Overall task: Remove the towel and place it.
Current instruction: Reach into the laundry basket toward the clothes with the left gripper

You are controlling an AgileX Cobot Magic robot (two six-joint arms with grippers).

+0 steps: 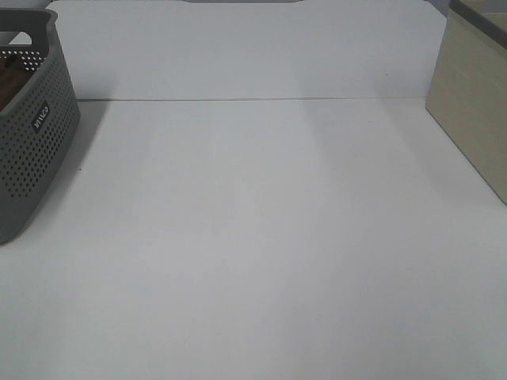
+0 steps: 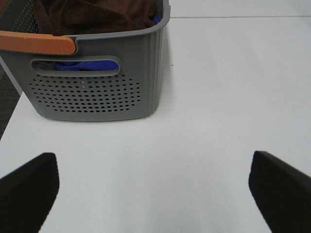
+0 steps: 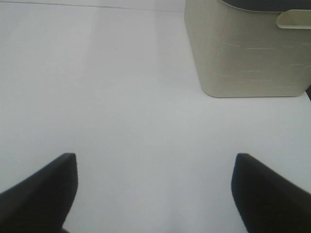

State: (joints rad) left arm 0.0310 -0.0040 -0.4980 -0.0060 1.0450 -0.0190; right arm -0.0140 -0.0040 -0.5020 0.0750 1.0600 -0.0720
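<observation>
The task is judged to be at its opening step: nothing has been lifted yet. The towel (image 2: 92,14) is seen bunched inside the grey perforated basket (image 2: 92,97), which stands at the far left of the white table (image 1: 261,237). The dark reddish-brown folds rise to about rim level. A blue cloth (image 2: 82,64) can be made out through the handle slot, lower in the basket than the towel. An orange strip (image 2: 36,42) lies along the near rim, though what it is cannot be told.

The left gripper (image 2: 155,194) is held over bare table on the near side of the basket, with its jaws spread wide and nothing between them. The right gripper (image 3: 155,194) is likewise spread and empty, and it faces a cream bin (image 3: 248,53) at the far right. Neither arm is caught by the high camera.

The next move is judged to fall to the left arm. The gripper would have to be carried up and over the near rim, then lowered onto the top folds. A fold of the towel alone should be pinched — the blue cloth is to be left behind. Because the towel is said to be longer than the basket, a high lift is likely to be needed before its tail clears the rim.
</observation>
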